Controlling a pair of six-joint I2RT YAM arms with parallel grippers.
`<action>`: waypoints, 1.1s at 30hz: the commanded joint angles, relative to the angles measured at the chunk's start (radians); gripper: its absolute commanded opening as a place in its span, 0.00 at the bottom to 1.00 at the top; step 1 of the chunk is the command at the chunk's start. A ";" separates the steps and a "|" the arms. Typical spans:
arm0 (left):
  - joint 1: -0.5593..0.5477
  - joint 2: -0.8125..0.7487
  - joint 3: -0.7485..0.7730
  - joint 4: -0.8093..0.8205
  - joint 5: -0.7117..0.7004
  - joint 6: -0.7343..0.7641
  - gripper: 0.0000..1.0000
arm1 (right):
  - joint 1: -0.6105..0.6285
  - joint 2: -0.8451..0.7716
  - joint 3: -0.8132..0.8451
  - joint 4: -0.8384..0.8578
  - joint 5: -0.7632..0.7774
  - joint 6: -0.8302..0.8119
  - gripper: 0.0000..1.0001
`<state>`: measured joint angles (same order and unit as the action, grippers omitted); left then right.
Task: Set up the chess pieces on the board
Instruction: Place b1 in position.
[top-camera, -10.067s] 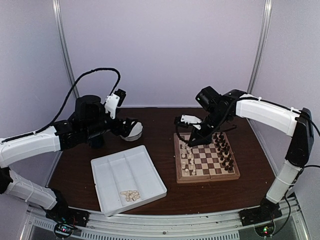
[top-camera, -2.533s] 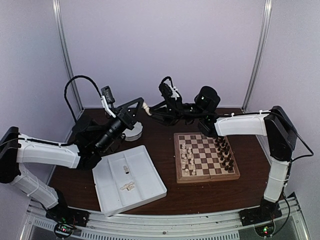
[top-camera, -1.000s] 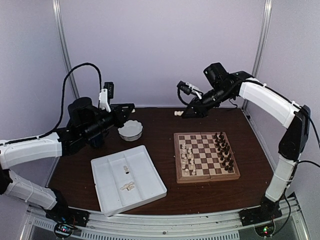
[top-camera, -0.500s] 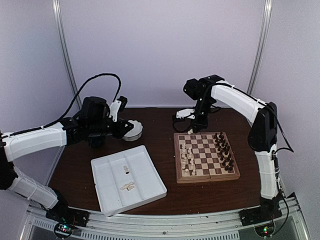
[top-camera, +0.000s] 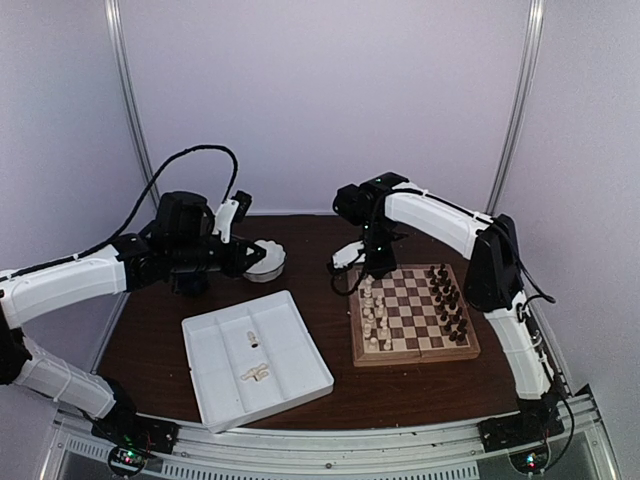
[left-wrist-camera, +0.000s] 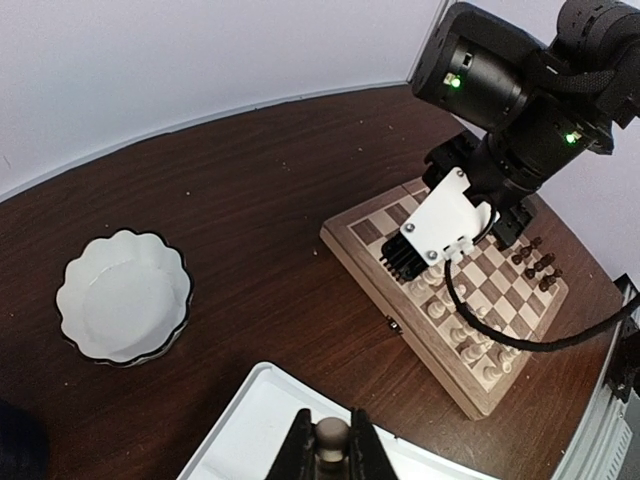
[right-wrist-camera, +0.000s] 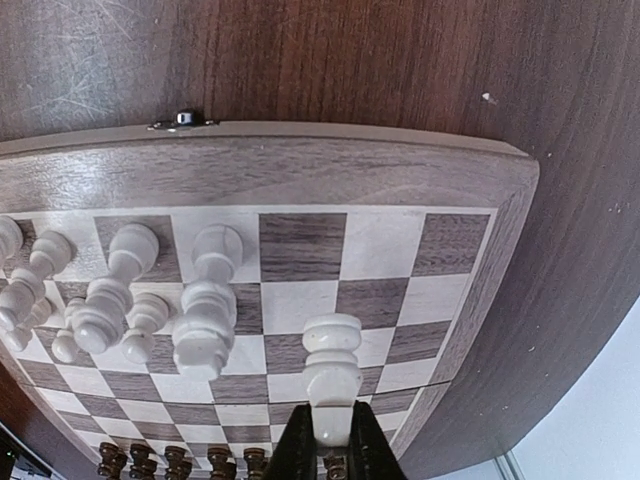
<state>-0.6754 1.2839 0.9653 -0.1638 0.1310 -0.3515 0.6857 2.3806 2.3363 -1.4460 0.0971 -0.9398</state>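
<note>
The board lies at the right, with cream chess pieces along its left side and dark ones along its right. My right gripper hangs over the board's far-left corner, shut on a cream piece held above the checks. Beside it stand more cream pieces. My left gripper hovers between the bowl and the tray, shut on a small round-headed cream piece. The board shows at the right of the left wrist view.
A white divided tray sits at the front left with a few loose cream pieces in it. A white scalloped bowl stands behind it. The right arm rises over the board's far side.
The right arm has swung down from high at the back to the board's far-left corner, still carrying its cream piece. The left arm has barely shifted.
</note>
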 joint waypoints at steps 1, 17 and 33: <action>0.007 -0.027 0.018 0.006 0.024 -0.017 0.00 | 0.010 0.035 0.043 0.000 0.052 -0.023 0.08; 0.013 -0.024 0.018 0.001 0.030 -0.024 0.00 | 0.017 0.066 0.064 0.033 0.070 -0.012 0.11; 0.023 -0.018 0.022 0.001 0.057 -0.036 0.00 | 0.017 0.099 0.074 0.051 0.069 -0.013 0.15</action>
<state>-0.6613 1.2774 0.9653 -0.1883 0.1661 -0.3775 0.6964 2.4603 2.3840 -1.3991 0.1551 -0.9474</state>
